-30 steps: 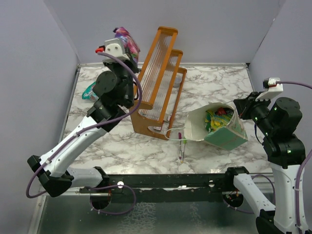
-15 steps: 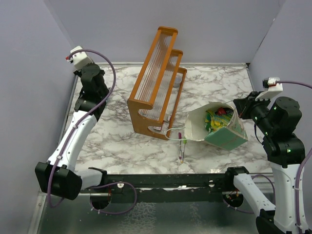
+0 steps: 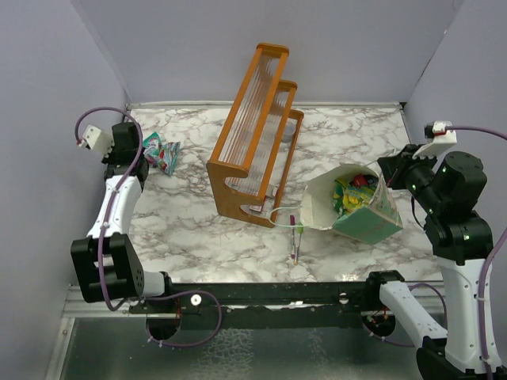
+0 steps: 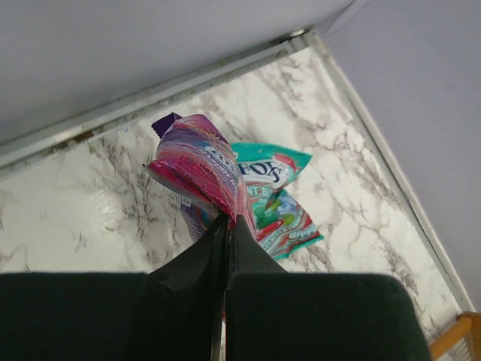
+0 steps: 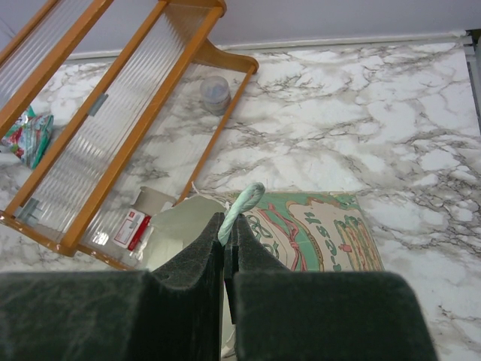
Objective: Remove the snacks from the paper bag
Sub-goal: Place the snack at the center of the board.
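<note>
The mint-green paper bag (image 3: 366, 222) lies tilted at the right, its mouth open to the left, with several snacks (image 3: 351, 193) inside. My right gripper (image 3: 390, 169) is shut on one of the bag's cord handles, and the printed face (image 5: 316, 233) shows below it. My left gripper (image 3: 141, 147) is at the far back left, shut on a magenta packet (image 4: 201, 164) held well above the table. A teal packet lies on the marble under it and also shows in the top view (image 3: 164, 153).
An orange slatted rack (image 3: 257, 134) stands in the middle between the arms. Two marker pens (image 3: 295, 239) lie in front of the bag's mouth beside its white cord handle (image 3: 279, 219). A small round pot (image 5: 214, 89) sits behind the rack. Walls close in on the left and at the back.
My left arm swung from high over the rack to the back left corner and came down over the teal packet, still holding the magenta packet. The right arm barely moved.
</note>
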Available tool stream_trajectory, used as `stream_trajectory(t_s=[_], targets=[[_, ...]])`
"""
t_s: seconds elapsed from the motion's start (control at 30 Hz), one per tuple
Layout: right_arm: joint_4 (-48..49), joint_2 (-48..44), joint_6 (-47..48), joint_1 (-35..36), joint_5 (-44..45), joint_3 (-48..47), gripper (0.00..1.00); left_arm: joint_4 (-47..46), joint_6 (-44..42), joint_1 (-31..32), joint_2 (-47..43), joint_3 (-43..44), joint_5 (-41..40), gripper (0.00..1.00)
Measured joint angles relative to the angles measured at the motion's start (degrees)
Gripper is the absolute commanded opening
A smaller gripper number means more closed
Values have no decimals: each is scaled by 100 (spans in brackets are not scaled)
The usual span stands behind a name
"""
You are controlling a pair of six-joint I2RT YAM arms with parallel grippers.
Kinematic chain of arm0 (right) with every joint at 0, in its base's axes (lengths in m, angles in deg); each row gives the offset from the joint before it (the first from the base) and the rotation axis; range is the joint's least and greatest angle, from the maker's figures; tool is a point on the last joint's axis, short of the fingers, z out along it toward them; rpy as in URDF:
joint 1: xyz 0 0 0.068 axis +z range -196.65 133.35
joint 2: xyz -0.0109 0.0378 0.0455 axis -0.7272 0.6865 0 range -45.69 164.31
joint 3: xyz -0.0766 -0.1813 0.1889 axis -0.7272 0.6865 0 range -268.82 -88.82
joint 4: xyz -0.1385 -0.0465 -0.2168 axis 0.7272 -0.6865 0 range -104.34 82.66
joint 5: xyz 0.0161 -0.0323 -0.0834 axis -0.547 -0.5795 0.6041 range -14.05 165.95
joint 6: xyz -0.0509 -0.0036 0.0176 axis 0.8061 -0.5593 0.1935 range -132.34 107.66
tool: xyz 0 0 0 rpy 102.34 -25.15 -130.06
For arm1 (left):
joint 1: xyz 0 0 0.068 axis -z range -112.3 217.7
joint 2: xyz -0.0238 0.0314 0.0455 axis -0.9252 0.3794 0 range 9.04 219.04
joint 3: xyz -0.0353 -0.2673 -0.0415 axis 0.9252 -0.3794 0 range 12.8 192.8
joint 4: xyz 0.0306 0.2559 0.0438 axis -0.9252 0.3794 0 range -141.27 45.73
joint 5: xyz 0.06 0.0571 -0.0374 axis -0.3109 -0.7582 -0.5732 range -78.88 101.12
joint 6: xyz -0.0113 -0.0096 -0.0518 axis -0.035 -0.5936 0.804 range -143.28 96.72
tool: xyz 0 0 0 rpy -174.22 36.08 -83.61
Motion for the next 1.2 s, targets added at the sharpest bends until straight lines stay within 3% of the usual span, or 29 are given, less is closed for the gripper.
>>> stream_trajectory(t_s=[0.17,0.23,0.37,0.53,0.67,1.2], targets=[[68,103,0,0,-2,-2,1,382,881,-304,299,-173,544,3],[92,122,0,0,-2,0,1,446,1102,-378,306,-267,649,16],[122,155,0,17,-2,0,1,564,1394,-533,516,-256,776,29],[129,162,0,26,-2,0,1,748,1541,-623,907,-107,1054,75],[129,149,0,37,0,0,1,761,1617,-636,927,-96,1176,98],[129,140,2,70,2,0,2,822,1532,-573,256,87,787,99]])
